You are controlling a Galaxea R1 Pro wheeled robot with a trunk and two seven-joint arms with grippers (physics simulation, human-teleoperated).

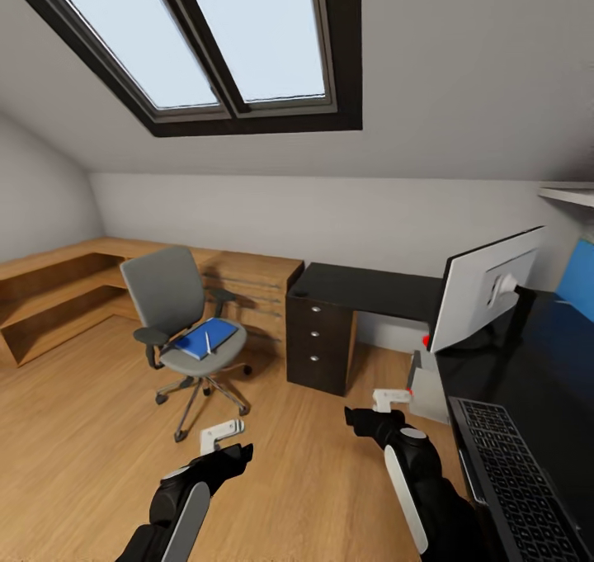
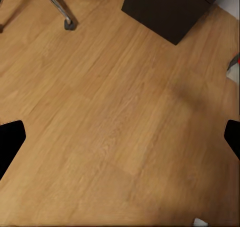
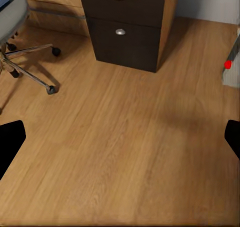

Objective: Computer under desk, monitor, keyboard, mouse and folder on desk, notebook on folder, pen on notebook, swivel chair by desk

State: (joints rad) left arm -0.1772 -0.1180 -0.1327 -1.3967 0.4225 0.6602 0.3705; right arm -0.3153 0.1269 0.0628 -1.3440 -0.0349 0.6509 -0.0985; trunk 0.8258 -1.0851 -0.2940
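Note:
The grey swivel chair [image 1: 176, 310] stands on the floor at mid-left, apart from the desk. A flat blue item [image 1: 204, 337], folder or notebook, lies on its seat with a pen [image 1: 208, 343] on top. On the black desk [image 1: 371, 290] at the right stand the white monitor [image 1: 487, 285] and the keyboard [image 1: 513, 473]. The grey computer [image 1: 424, 380] with a red dot sits on the floor under the desk. My left gripper [image 1: 223, 435] and right gripper [image 1: 389, 399] hang open over bare floor, holding nothing.
A dark drawer unit [image 1: 320, 344] supports the desk's left end. Low wooden shelving [image 1: 58, 294] runs along the back left wall. A blue panel [image 1: 577, 281] stands at the far right. The chair's casters [image 3: 51, 89] are close to the drawers [image 3: 125, 29].

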